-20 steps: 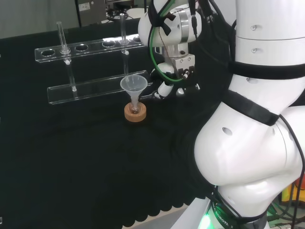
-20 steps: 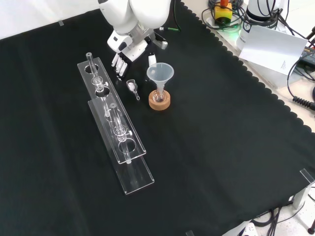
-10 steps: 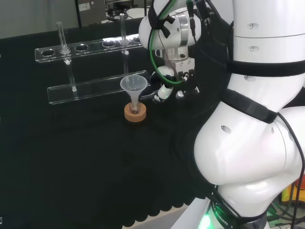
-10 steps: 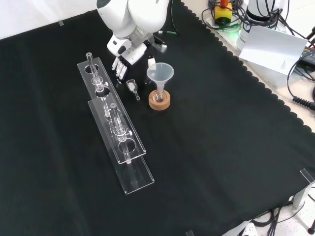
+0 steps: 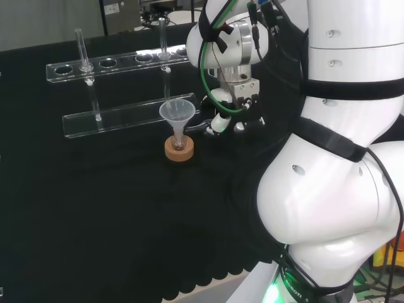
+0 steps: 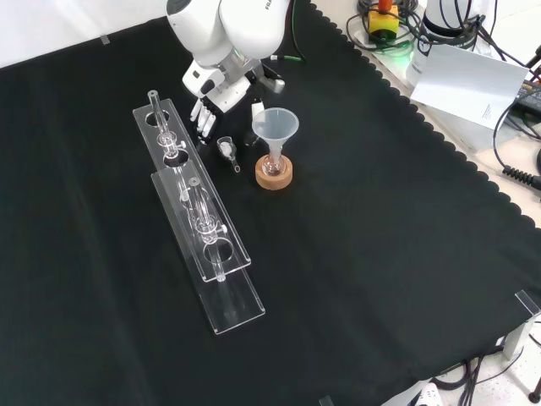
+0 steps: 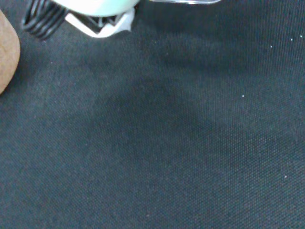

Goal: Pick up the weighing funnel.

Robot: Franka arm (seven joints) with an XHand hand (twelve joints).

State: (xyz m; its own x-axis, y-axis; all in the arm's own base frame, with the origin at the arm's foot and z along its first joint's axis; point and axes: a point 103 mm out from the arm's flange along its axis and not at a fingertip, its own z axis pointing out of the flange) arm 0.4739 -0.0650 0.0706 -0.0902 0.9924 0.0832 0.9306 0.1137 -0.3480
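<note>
The weighing funnel [image 6: 226, 150] is seen lying on the black-clothed worktop [image 6: 380, 254]. In the front view it is just to the left of the funnel [image 6: 275, 127], between that funnel and the long clear rack [image 6: 196, 222]. The funnel is stood mouth up, with its stem in a small flask [image 6: 273, 162] on a cork ring [image 6: 274, 175].

The robot hand [image 6: 221, 91] is held low over the cloth, up and to the left of the funnel in the front view and just behind the weighing funnel. Its fingers [image 6: 203, 114] are pointed down and kept fairly straight. The thumb [image 6: 258, 110] is set apart from them, close beside the funnel's rim. The robot hand is thus spread, with nothing pinched. The weighing funnel is placed a little nearer the camera than the gap between fingers and thumb, and no contact with it can be made out.

In the head view the robot hand [image 5: 222, 120] is found just to the right of the funnel [image 5: 177, 112] and its cork ring [image 5: 178, 149]. Thin glass tubes [image 6: 157, 114] are stood upright in the rack, left of the funnel in the front view.

In the wrist view bare black cloth is shown beneath the palm. An edge of the cork ring [image 7: 5, 52] is caught close by, along with a blurred white part of the robot hand [image 7: 95, 5].
</note>
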